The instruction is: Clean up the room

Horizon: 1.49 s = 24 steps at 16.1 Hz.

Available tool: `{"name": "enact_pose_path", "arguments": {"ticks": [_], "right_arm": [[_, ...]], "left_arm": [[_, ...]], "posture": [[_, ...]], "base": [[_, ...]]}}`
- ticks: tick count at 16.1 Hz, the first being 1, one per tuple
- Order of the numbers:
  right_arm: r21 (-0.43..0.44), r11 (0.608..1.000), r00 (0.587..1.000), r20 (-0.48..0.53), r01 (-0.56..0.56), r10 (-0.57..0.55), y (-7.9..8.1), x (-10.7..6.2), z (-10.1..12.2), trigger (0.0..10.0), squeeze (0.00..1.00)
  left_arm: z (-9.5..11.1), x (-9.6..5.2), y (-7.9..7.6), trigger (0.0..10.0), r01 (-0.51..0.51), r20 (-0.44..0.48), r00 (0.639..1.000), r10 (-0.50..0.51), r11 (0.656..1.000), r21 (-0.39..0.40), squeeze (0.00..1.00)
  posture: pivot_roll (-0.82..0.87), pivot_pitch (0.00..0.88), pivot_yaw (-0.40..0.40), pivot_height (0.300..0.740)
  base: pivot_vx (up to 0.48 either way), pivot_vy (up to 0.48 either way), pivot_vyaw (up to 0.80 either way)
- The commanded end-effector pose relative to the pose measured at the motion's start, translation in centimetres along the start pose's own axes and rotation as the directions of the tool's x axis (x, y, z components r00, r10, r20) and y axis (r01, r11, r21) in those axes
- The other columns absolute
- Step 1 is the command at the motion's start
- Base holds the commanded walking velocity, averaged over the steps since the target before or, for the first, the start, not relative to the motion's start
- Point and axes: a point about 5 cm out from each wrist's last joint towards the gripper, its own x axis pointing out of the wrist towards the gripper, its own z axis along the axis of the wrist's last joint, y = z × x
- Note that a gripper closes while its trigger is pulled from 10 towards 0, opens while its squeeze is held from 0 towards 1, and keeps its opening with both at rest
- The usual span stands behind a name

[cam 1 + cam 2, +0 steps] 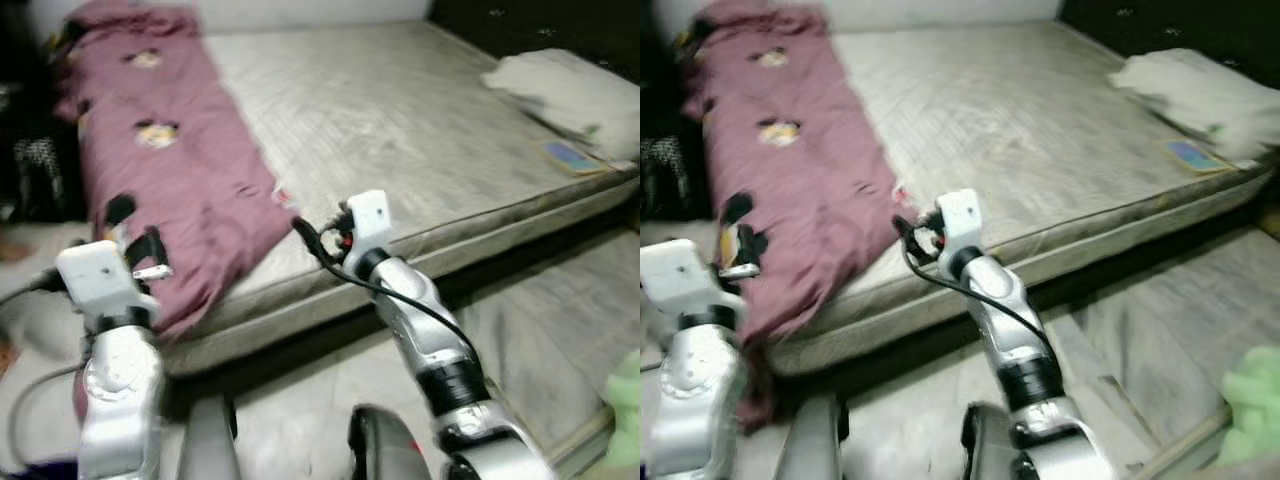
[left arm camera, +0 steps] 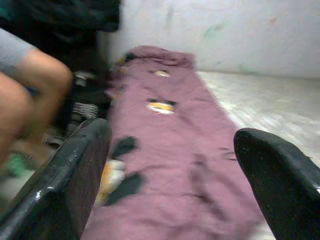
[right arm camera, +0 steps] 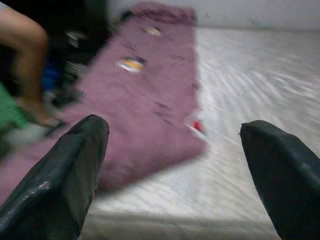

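Over the bed edge: left gripper (image 2: 170, 185) and right gripper (image 3: 172, 175) both spread wide, holding nothing. Long mauve blanket with cartoon patches (image 1: 170, 150) lies along the grey mattress (image 1: 420, 140), its near end hanging over the edge. No legible writing.

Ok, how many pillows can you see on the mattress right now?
1. A pale pillow lies at the mattress's far right corner, next to a small blue-and-yellow item. The maroon blanket along the left side could be hiding another.
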Motion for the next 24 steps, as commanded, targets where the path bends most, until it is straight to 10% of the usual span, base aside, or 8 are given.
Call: {"name": "enact_pose_path", "arguments": {"ticks": [1, 18, 24], "right_arm": [[0.012, 1.000, 1.000, 0.003, 0.002, -0.002, 0.0, 0.2, 0.2, 10.0, 0.00], [-0.001, 0.999, 0.999, 0.000, -0.047, 0.047, 0.5, 0.2, 0.1, 10.0, 0.00], [0.020, 0.999, 1.000, -0.009, -0.029, 0.030, 0.3, 0.2, 0.0, 10.0, 0.00]], "left_arm": [[0.2, 0.1, 0.3, 10.0, -0.002, 0.004, 1.000, 0.002, 1.000, 0.016, 0.00], [-0.5, 0.2, -0.1, 10.0, 0.026, -0.052, 0.998, -0.026, 1.000, 0.012, 0.00], [-1.9, 0.7, -1.4, 10.0, 0.133, -0.134, 0.979, -0.155, 0.978, -0.164, 0.00]], "posture": [[-0.01, 0.000, -0.082, 0.611], [-0.02, 0.005, -0.081, 0.611], [-0.02, 0.006, -0.078, 0.611]], "base": [[0.300, 0.000, 0.00], [0.107, 0.000, 0.34], [0.000, 0.000, 0.67]]}}
